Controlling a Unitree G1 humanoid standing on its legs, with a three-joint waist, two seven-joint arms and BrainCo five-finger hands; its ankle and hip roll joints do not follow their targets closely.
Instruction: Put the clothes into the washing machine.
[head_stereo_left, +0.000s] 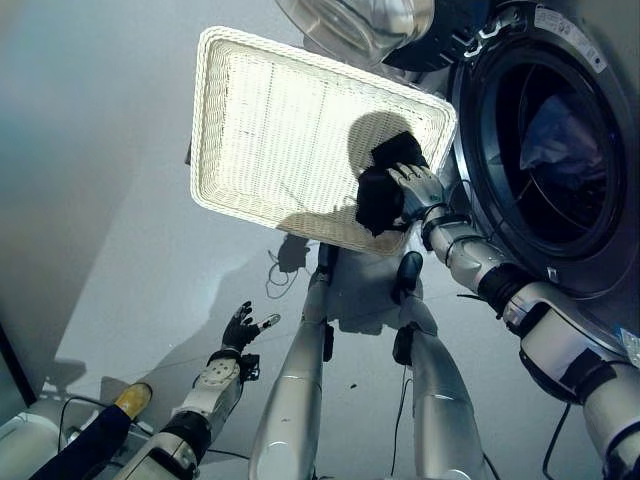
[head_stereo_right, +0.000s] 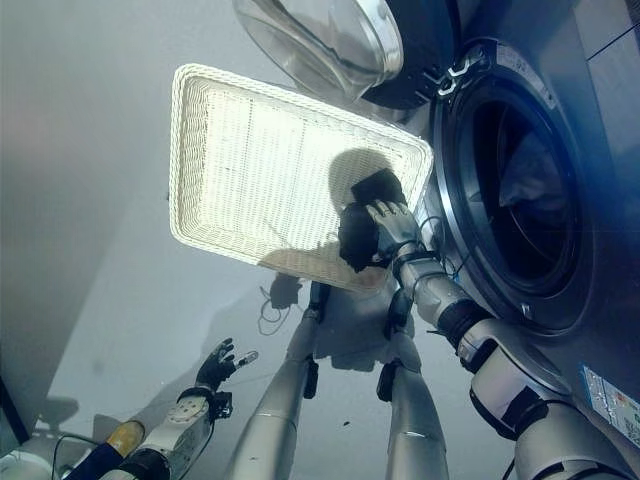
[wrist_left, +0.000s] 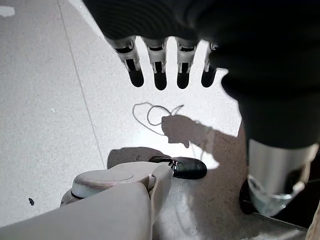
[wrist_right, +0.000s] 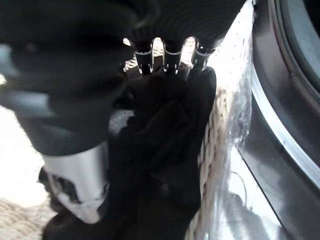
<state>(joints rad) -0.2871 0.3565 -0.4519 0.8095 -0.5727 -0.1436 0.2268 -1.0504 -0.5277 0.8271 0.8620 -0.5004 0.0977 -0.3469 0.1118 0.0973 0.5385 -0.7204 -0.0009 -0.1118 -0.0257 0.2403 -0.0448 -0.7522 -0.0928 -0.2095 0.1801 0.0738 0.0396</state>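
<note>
The right hand (head_stereo_left: 415, 185) grips a black garment (head_stereo_left: 380, 195) at the basket's (head_stereo_left: 240, 120) right rim, which could snag it on lifting toward the drum (head_stereo_left: 550, 150), while the left hand (head_stereo_left: 240, 328) hangs open.

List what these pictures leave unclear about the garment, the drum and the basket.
- Black garment: its type and full shape are unclear; the right hand bunches it, and the right wrist view shows dark folds.
- Washing machine drum: contents are dim; a bluish cloth shows, the rest is shadowed.
- White basket: its near corner is hidden behind garment and hand.
</note>
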